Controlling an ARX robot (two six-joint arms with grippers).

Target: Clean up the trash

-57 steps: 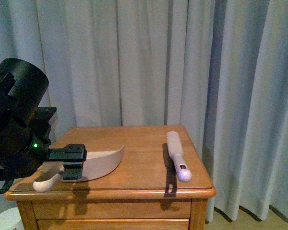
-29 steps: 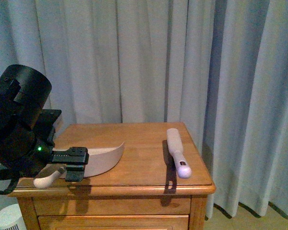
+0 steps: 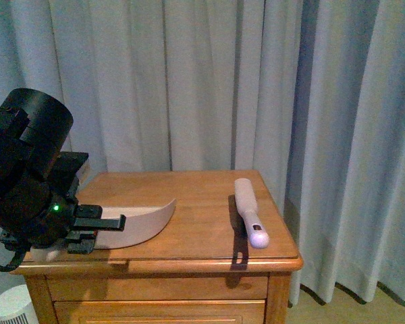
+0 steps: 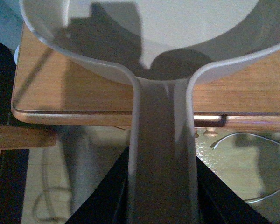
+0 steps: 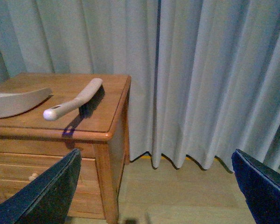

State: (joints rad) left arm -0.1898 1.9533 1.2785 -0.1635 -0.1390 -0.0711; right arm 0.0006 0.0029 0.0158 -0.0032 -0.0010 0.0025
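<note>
No wad of white paper shows in any view. The pink dustpan [image 3: 140, 225] lies on the wooden nightstand [image 3: 189, 192] at its front left. My left gripper [image 3: 81, 233] is shut on the dustpan's handle at the table's front left edge. In the left wrist view the handle [image 4: 162, 158] runs between my jaws and the pan [image 4: 144, 32] rests over the tabletop. My right gripper [image 5: 156, 186] is open and empty, off to the right of the nightstand above the floor. The dustpan also shows in the right wrist view [image 5: 16, 102].
A pale hand brush [image 3: 248, 214] lies on the right side of the nightstand, also in the right wrist view [image 5: 74, 100]. Grey curtains [image 3: 256, 88] hang behind. A white round container [image 3: 10, 307] stands on the floor at lower left. A cable [image 4: 252, 154] lies on the floor.
My left gripper has closed on the dustpan's handle, so the handle end is now hidden behind it. The brush has not moved.
</note>
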